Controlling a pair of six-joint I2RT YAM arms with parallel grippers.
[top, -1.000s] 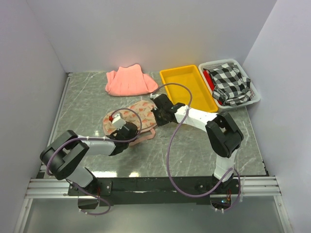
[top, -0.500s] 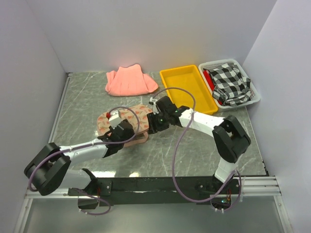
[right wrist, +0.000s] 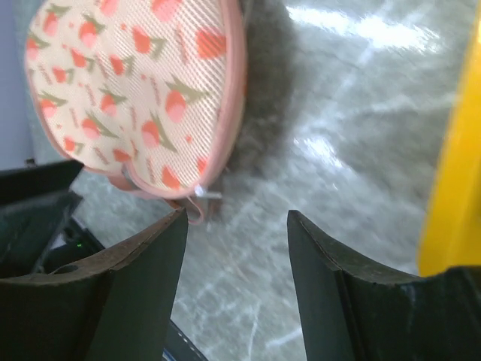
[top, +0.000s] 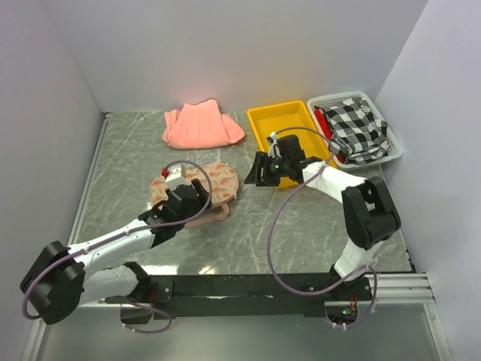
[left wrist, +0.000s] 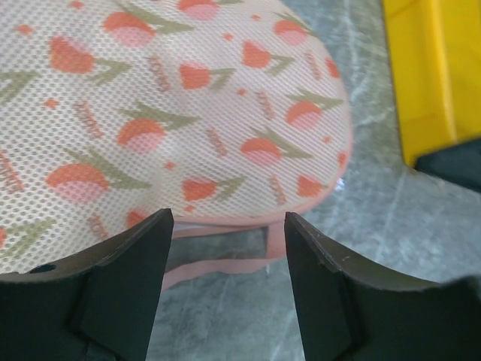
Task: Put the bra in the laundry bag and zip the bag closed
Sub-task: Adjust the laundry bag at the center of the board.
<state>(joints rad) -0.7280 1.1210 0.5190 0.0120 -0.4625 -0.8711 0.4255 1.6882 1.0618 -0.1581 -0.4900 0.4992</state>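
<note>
The laundry bag lies flat left of the middle of the table, beige mesh with red-orange prints and pink edging. It fills the top of the left wrist view, and its rounded end shows in the right wrist view with the small zip pull at the rim. The bra is hidden. A pink strip pokes out under the bag's near edge. My left gripper hovers over the bag's near side, open and empty. My right gripper is just right of the bag, apart from it, open and empty.
A folded salmon-pink cloth lies at the back. A yellow tray sits right behind the right gripper, its wall close in both wrist views. A white basket holds a black-and-white checked cloth.
Both grippers have opened and let go of the bag. The right gripper has drawn back to the right toward the yellow tray. The left arm has stretched out, and the bag has shifted slightly left.
</note>
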